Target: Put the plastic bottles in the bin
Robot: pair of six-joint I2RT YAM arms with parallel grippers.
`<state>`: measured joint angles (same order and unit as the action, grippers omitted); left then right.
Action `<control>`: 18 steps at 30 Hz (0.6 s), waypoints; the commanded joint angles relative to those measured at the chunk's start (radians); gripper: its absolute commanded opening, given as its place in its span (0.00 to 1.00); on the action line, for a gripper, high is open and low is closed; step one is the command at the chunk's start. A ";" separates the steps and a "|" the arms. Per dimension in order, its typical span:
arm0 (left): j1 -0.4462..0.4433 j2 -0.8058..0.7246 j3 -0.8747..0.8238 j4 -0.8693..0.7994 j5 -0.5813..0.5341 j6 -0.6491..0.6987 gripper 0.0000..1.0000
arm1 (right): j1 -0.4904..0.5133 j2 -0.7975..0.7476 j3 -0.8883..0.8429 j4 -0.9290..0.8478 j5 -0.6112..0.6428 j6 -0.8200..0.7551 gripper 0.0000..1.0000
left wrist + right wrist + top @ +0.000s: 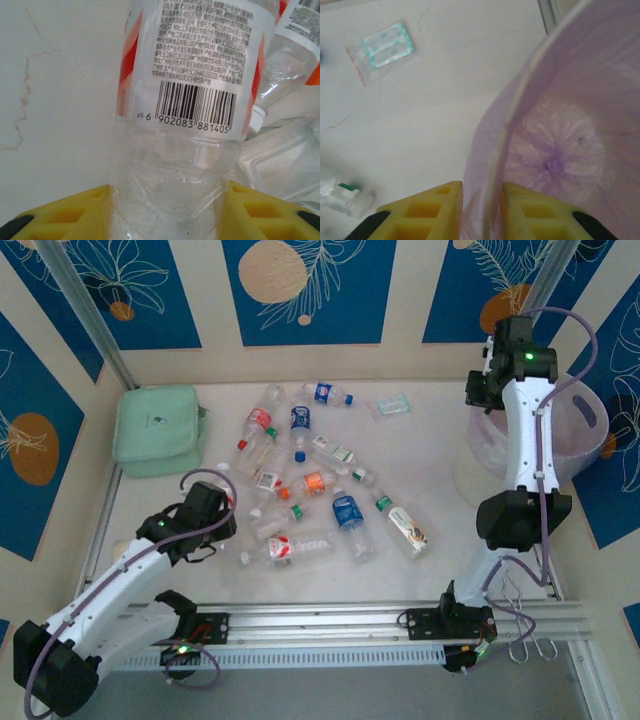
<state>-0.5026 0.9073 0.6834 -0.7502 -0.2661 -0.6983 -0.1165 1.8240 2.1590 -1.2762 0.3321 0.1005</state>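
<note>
Clamped narrow in the left gripper (170,212): clear body of 1 plastic bottle (195,100), just below its label, centre of the left wrist view. Printed on that white-and-red label: dense small Chinese text, then barcode 6 902083 881405. Pinched tight by the right gripper (482,212): rim of the bin (517,105), bottom centre of the right wrist view. Scattered mid-frame in the top view: other bottles (348,512), lettering too small to read.
</note>
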 commanded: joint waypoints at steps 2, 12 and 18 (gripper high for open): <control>-0.007 0.036 0.055 -0.023 -0.035 0.029 0.49 | 0.038 0.037 0.075 -0.037 -0.042 -0.001 0.14; -0.007 0.062 0.102 0.019 -0.032 0.060 0.49 | 0.272 0.067 0.139 -0.050 -0.101 0.025 0.04; -0.006 0.068 0.140 0.030 -0.010 0.083 0.48 | 0.405 0.129 0.204 -0.048 -0.141 0.045 0.04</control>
<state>-0.5026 0.9760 0.7719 -0.7383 -0.2852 -0.6445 0.2531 1.9343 2.3177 -1.3277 0.2764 0.1196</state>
